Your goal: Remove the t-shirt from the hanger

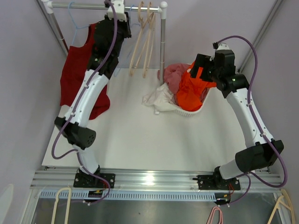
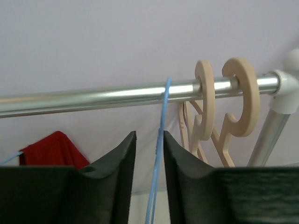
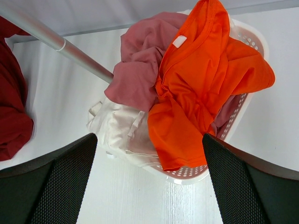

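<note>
basket [image 3: 187, 173] right of rail [image 2: 93, 98]: orange shirt [image 3: 201, 84], pink garment [image 3: 138, 74], white garment [image 3: 121, 130] heaped in | red t-shirt [image 1: 77, 70] limp on blue hanger [image 2: 161, 140] under rail | left gripper [image 2: 148, 140] jaws slightly apart, astride hanger wire | right gripper [image 3: 149, 137] jaws wide apart, right of rail

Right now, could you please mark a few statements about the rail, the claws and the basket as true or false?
1. The red shirt hangs on the blue hanger on the rail. True.
2. The left claw has one finger on each side of the blue hanger's wire. True.
3. The right claw grips a garment. False: it is open above the basket, holding nothing.
4. The basket is empty. False: it holds an orange shirt and other clothes.
5. The wooden hangers lie in the basket. False: they hang on the rail.
</note>
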`<action>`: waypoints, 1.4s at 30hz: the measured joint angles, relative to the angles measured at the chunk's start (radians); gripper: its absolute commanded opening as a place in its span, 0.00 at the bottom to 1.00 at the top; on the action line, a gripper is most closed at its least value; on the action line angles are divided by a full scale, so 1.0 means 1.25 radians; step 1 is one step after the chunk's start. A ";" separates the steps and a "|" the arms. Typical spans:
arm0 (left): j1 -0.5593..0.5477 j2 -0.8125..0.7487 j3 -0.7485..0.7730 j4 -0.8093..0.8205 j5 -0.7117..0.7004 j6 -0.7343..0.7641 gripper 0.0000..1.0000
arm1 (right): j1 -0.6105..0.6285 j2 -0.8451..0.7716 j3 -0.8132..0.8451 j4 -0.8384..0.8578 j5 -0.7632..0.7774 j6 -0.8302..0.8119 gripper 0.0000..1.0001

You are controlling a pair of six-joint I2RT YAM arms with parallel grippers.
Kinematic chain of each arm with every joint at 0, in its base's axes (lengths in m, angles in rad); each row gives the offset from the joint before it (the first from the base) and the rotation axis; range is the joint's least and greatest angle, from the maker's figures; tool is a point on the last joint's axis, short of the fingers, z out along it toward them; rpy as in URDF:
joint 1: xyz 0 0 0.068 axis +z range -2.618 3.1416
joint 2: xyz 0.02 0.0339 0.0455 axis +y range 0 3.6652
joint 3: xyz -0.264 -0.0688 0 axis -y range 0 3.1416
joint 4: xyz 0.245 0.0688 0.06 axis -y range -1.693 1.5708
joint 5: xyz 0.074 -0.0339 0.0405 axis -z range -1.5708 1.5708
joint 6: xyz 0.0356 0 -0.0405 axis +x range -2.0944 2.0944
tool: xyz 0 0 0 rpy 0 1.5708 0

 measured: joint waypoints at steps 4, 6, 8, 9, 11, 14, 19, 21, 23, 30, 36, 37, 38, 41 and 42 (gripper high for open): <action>0.018 -0.107 -0.065 -0.005 0.013 0.006 0.53 | 0.000 -0.003 -0.012 0.003 -0.022 0.000 1.00; 0.040 -0.146 -0.070 -0.014 0.023 -0.004 0.60 | 0.000 -0.003 -0.014 0.003 -0.034 0.000 0.99; 0.081 -0.177 -0.070 -0.034 0.048 -0.026 0.71 | 0.000 -0.004 -0.017 0.005 -0.049 0.000 0.99; 0.102 -0.188 -0.070 -0.045 0.061 -0.039 0.75 | 0.000 -0.005 -0.018 0.006 -0.056 0.000 0.99; 0.150 -0.201 -0.070 -0.063 0.090 -0.069 0.86 | 0.000 -0.008 -0.023 0.014 -0.072 0.000 0.99; 0.244 -0.190 -0.031 -0.141 0.146 -0.121 0.93 | 0.000 -0.010 -0.027 0.022 -0.095 0.000 0.99; 0.314 -0.147 0.024 -0.230 0.198 -0.151 1.00 | 0.003 -0.010 -0.028 0.032 -0.124 0.000 1.00; 0.323 -0.148 0.006 -0.240 0.209 -0.153 1.00 | 0.004 -0.010 -0.028 0.033 -0.132 0.000 0.99; 0.334 -0.150 -0.018 -0.241 0.223 -0.155 1.00 | 0.005 -0.010 -0.028 0.034 -0.139 0.000 1.00; 0.407 -0.096 0.018 -0.272 0.251 -0.176 0.99 | 0.005 -0.002 -0.017 0.033 -0.144 0.000 0.99; 0.433 -0.048 0.026 -0.274 0.269 -0.190 0.99 | 0.005 0.027 0.007 0.033 -0.146 0.000 0.99; 0.433 -0.038 0.030 -0.275 0.275 -0.192 0.99 | 0.005 0.032 0.010 0.032 -0.146 0.000 1.00; 0.433 -0.027 0.034 -0.274 0.279 -0.194 0.98 | 0.006 0.035 0.011 0.033 -0.146 0.000 1.00; 0.434 0.009 0.056 -0.276 0.285 -0.206 0.93 | 0.007 0.050 0.020 0.031 -0.146 0.000 1.00; 0.435 0.018 0.060 -0.275 0.286 -0.211 0.90 | 0.007 0.054 0.025 0.031 -0.146 -0.001 0.99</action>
